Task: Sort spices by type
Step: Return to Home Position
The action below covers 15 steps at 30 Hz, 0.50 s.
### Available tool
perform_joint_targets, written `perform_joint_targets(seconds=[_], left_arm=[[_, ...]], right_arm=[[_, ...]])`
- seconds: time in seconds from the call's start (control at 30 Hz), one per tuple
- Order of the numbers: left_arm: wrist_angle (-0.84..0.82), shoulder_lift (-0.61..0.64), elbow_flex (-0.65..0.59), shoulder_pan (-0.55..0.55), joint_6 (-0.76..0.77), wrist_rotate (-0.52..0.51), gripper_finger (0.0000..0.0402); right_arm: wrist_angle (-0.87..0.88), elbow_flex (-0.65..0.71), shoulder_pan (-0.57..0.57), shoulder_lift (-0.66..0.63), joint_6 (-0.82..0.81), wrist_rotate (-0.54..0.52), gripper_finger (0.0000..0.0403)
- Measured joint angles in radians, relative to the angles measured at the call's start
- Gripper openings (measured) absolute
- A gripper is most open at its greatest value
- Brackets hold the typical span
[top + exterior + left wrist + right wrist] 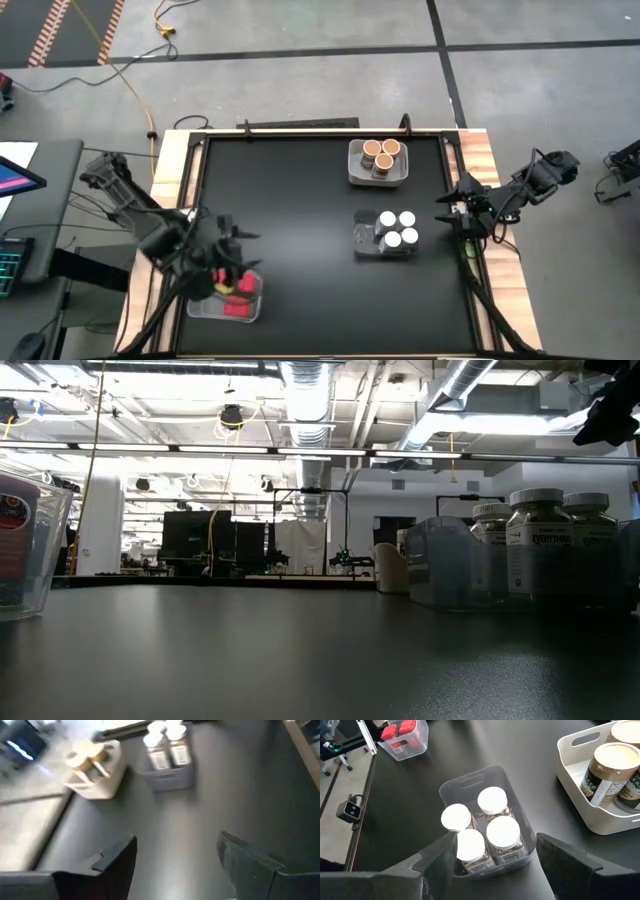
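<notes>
Lifting the left gripper (232, 268), partly open and empty, straight up should have cleared the red cans (238, 309) in the clear bin (203, 312); the right gripper (450, 209), likewise partly open and empty, hung near the white-lidded jars (397, 228).

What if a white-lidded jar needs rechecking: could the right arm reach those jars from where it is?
Probably yes. The right gripper sits open at the table's edge, facing the white-lidded jars in their bin, with only bare tabletop between.
</notes>
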State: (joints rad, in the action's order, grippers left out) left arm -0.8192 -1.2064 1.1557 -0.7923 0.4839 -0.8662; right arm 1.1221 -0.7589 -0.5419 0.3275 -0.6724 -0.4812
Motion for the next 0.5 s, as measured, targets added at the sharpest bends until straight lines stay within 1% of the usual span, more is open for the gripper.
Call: perform_joint_targets(seconds=[0.07, 0.1, 0.13, 0.17, 0.23, 0.3, 0.33, 0.37, 0.4, 0.5], left_arm=[[0.031, -0.001, -0.001, 0.07, -0.115, 0.003, 0.0263], [0.075, -0.002, -0.009, 0.111, -0.172, 0.024, 0.0263], [0.137, 0.0, -0.024, 0.157, -0.234, 0.07, 0.0263], [0.212, 0.0, -0.048, 0.207, -0.302, 0.132, 0.0263], [0.405, -0.002, -0.111, 0.301, -0.428, 0.306, 0.0263], [0.588, -0.003, -0.184, 0.388, -0.517, 0.462, 0.0263], [0.666, -0.003, -0.216, 0.427, -0.539, 0.515, 0.0263], [0.74, -0.002, -0.252, 0.465, -0.554, 0.549, 0.0263], [0.798, 0.0, -0.286, 0.499, -0.564, 0.563, 0.0263], [0.96, -0.002, -0.386, 0.585, -0.579, 0.575, 0.0263]], right_arm=[[0.0, 0.0, 0.0, 0.0, 0.001, 0.0, 0.0295], [0.0, 0.0, 0.0, 0.0, 0.001, 0.0, 0.0295], [0.0, 0.0, 0.0, 0.0, 0.001, 0.0, 0.0295], [0.0, 0.0, 0.0, 0.0, 0.001, 0.0, 0.0295], [0.0, 0.0, 0.0, 0.0, 0.001, 0.0, 0.0295], [0.0, 0.0, 0.0, 0.0, 0.0, 0.0, 0.0295], [0.0, 0.0, 0.0, 0.0, 0.001, 0.0, 0.0295], [0.0, 0.0, 0.0, 0.0, 0.001, 0.0, 0.0295], [0.0, 0.0, 0.0, 0.0, 0.001, 0.0, 0.0295], [0.0, 0.0, 0.0, 0.0, 0.002, 0.0, 0.0295]])
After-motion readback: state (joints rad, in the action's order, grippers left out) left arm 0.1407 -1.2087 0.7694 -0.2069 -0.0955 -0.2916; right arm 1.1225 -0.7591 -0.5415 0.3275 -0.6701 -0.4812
